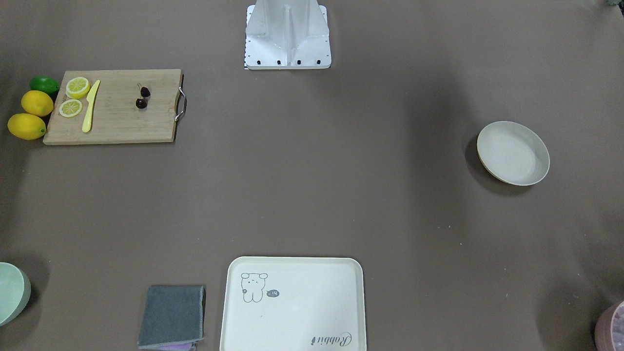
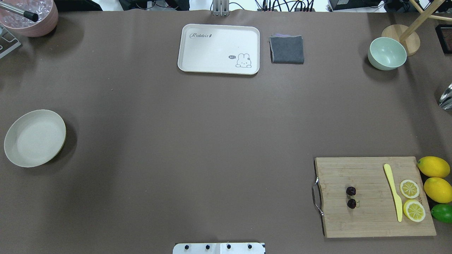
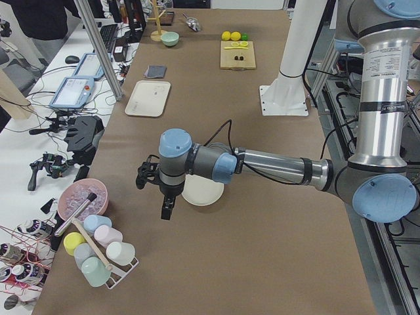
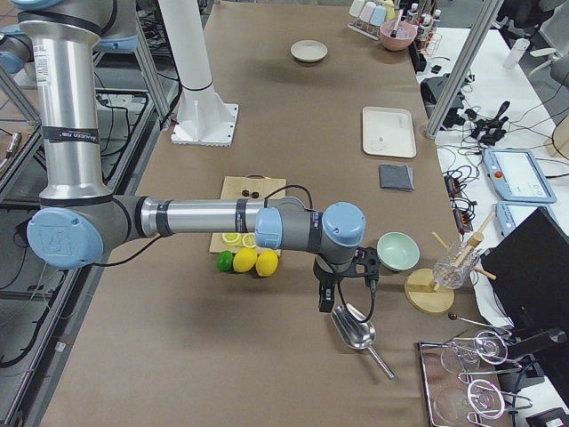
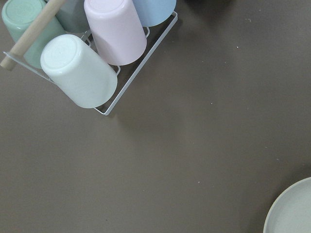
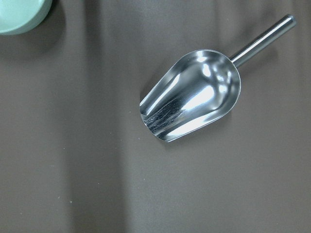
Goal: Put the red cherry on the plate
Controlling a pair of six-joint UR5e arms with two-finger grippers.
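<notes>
The red cherry (image 2: 351, 197) lies on the cutting board (image 2: 370, 218) at the robot's right, and the plate (image 2: 34, 138) sits well apart at its left. Risk: the tiny joined pair may slip from the fingers, or hang by one thin stem and drop during the long crossing. Whether the left gripper (image 3: 165, 209) or the right gripper (image 4: 325, 301) is parted or closed cannot be told. Count: two cherries, one plate, two lemons (image 2: 433, 166), one lime (image 2: 442, 212), two lemon slices (image 2: 409, 188), one knife (image 2: 393, 190).
</notes>
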